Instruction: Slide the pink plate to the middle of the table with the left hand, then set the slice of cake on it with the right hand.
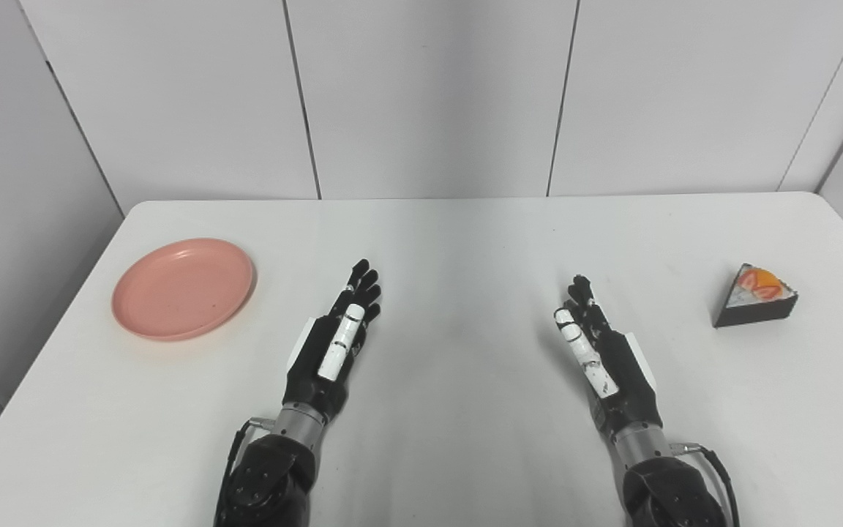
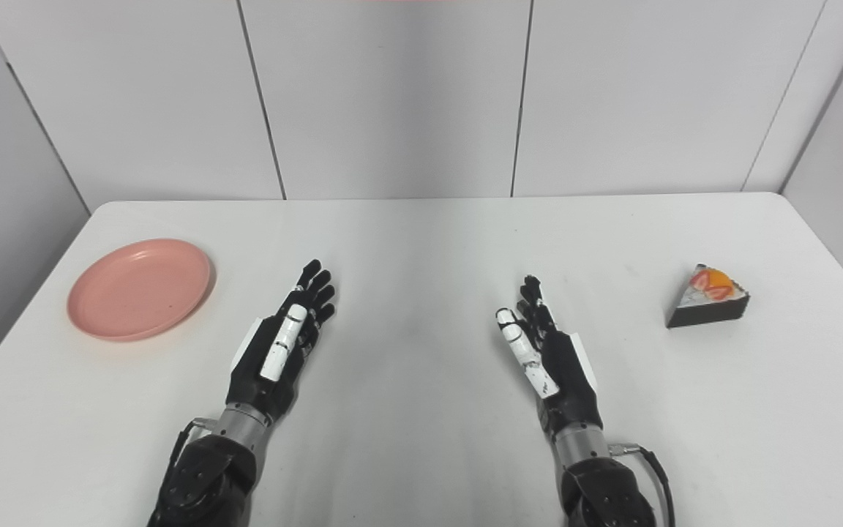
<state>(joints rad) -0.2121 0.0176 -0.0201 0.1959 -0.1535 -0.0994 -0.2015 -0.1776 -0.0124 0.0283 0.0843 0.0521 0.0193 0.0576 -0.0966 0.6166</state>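
Observation:
A round pink plate [image 1: 183, 288] lies on the white table [image 1: 465, 241] at the left, empty. A wedge of cake [image 1: 754, 296] with a dark side and orange fruit on top stands at the far right. My left hand [image 1: 337, 333] rests over the table's middle left, to the right of the plate and apart from it, fingers stretched out, holding nothing. My right hand [image 1: 597, 348] is at the middle right, well left of the cake, also open and empty. The plate [image 2: 140, 288] and the cake [image 2: 708, 296] also show in the right eye view.
White wall panels [image 1: 429, 95] rise behind the table's far edge. The table's left edge runs close past the plate, and its right edge lies just beyond the cake.

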